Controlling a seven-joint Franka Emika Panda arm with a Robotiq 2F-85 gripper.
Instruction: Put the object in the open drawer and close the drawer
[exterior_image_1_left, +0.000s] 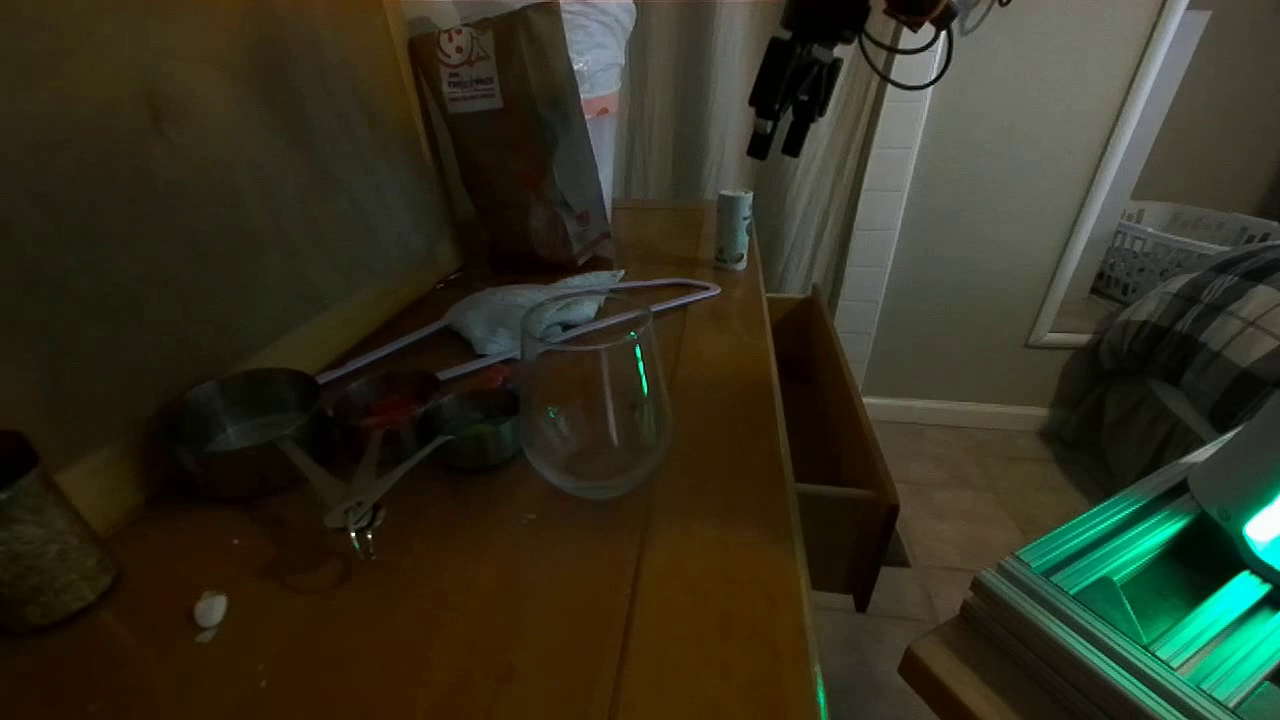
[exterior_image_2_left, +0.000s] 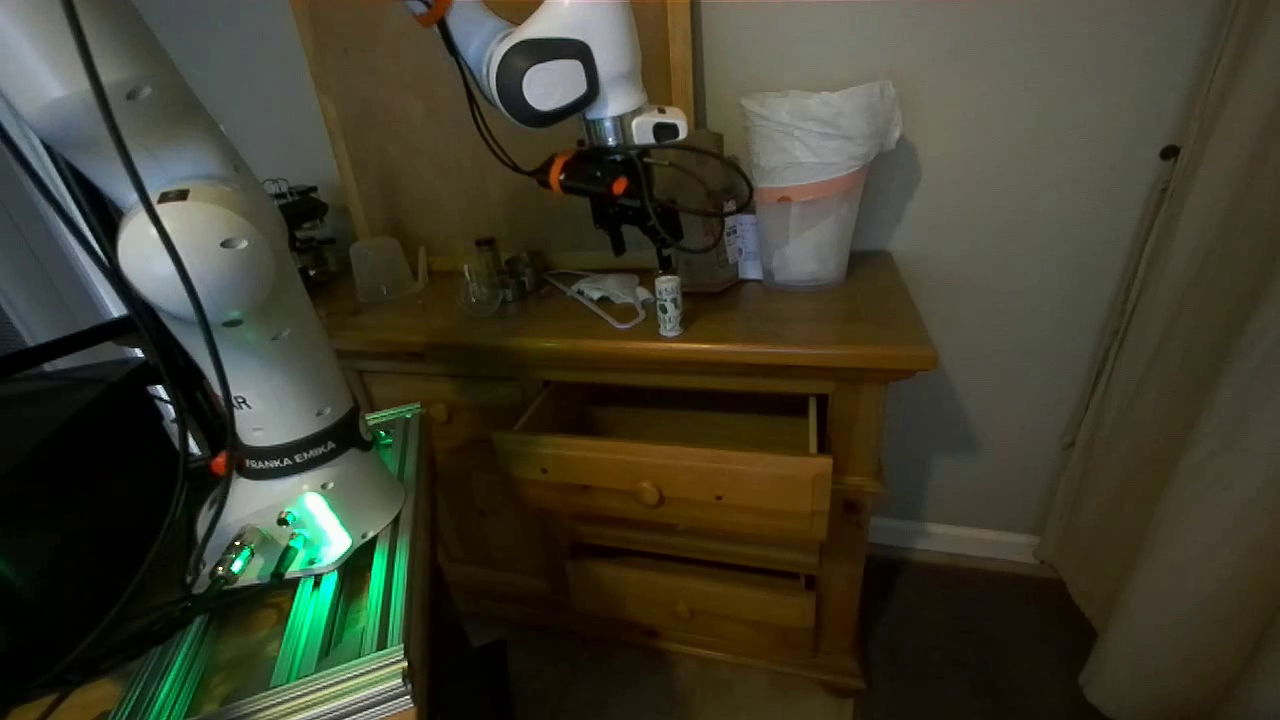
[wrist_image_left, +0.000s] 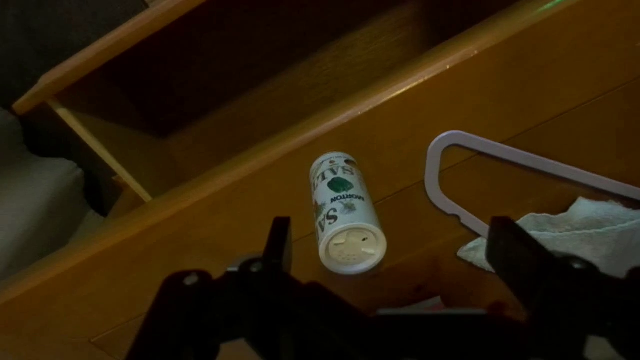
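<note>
Can (wrist_image_left: 345, 207) atop dresser (exterior_image_1_left: 735, 520), btwn hanger (wrist_image_left: 527, 157) & upper drawer (exterior_image_2_left: 700, 480); glass (exterior_image_1_left: 595, 410) nr meas. cups (exterior_image_1_left: 390, 405); bag (exterior_image_1_left: 510, 150) nr bin (exterior_image_2_left: 820, 230).

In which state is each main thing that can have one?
Black two-fingered tool: open.
White printed cylindrical can: upright, not gripped.
Upper brown wooden drawer: pulled open.
Lower brown wooden drawer: slightly open.
Clear rounded glass vessel: upright.
Brown paper bag: standing.
Pale plastic hanger: lying flat.

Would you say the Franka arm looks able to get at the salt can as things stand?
Probably yes: the gripper hangs open above the upright salt can, and the wrist view shows nothing between them.
</note>
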